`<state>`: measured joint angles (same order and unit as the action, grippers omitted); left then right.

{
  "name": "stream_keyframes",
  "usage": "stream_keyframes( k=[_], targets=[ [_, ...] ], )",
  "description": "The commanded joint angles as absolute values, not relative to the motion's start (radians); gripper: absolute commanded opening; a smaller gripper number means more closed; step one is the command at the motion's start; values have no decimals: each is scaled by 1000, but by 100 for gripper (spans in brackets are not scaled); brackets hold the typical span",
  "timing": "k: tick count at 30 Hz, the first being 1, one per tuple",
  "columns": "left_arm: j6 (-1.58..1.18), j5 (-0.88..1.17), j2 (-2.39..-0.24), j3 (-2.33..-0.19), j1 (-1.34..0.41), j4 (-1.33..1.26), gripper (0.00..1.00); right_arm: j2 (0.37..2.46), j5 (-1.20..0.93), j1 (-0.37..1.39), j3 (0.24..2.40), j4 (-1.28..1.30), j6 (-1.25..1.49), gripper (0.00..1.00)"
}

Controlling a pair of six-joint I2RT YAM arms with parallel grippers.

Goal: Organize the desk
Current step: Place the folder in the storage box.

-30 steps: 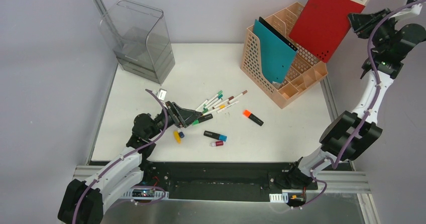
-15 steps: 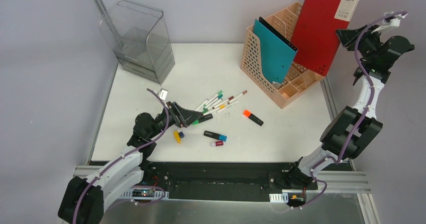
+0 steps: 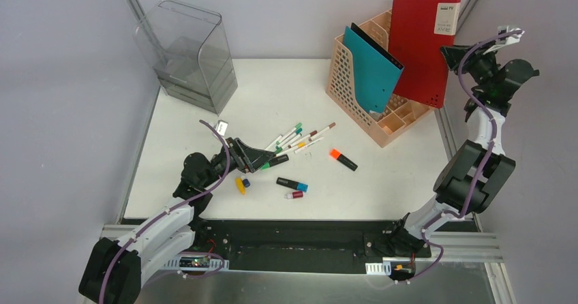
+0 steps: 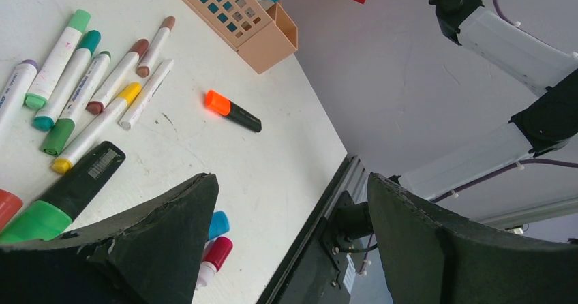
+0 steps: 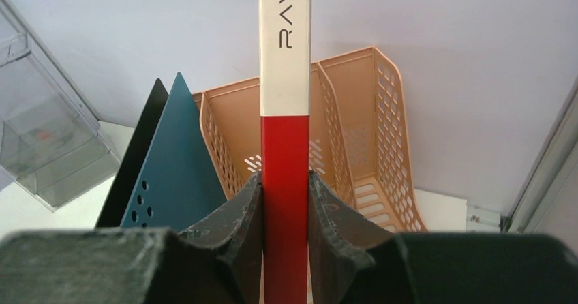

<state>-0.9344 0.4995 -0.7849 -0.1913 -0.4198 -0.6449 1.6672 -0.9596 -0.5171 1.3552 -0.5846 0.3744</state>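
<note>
Red folder [image 3: 419, 45] lowered, right gripper [image 5: 285, 188] clamping it | left gripper [image 4: 292, 181] wide | roughly twelve pens [image 4: 68, 79] on desk [image 3: 286, 93]

Matt desk [image 3: 286, 93], perforated plastic organizer [image 3: 343, 79]

right claw [image 3: 448, 50] gripping red folder [image 3: 419, 41], markers [image 3: 297, 137] scattered on desk [image 3: 286, 89]

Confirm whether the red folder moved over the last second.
Yes. The red folder, held by the right claw, swung left and down toward the peach rack, turning more upright.
</note>
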Motion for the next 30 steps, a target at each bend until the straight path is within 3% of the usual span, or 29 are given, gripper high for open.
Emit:
stream_keyframes(
  k=[1,7,12,14,19,23,25,30],
  targets=[
    [-924,498,-775,-199,-423,-696,83,1710,-1009,-510,1332,-908,419,0],
    [-922,497,-768,-196,-423,-690,83,1767,-1061,-509,1267,-1156,528,0],
    [-917,494,-766,-198,-423,-684,83,1781,-1105,-509,1237,-1141,513,0],
    [-916,494,-772,-199,-423,-689,83,1768,-1117,-509,1233,-1079,468,7],
    [-922,498,-791,-202,-423,-705,83,1729,-1168,-507,1290,-783,306,34],
    [-925,498,-806,-204,-423,-721,83,1717,-1188,-500,1414,-441,240,41],
    [-928,500,-814,-203,-424,-729,83,1718,-1185,-490,1505,-170,41,52],
    [-931,500,-818,-199,-423,-742,83,1772,-1055,-423,1809,488,-344,62]
  ],
)
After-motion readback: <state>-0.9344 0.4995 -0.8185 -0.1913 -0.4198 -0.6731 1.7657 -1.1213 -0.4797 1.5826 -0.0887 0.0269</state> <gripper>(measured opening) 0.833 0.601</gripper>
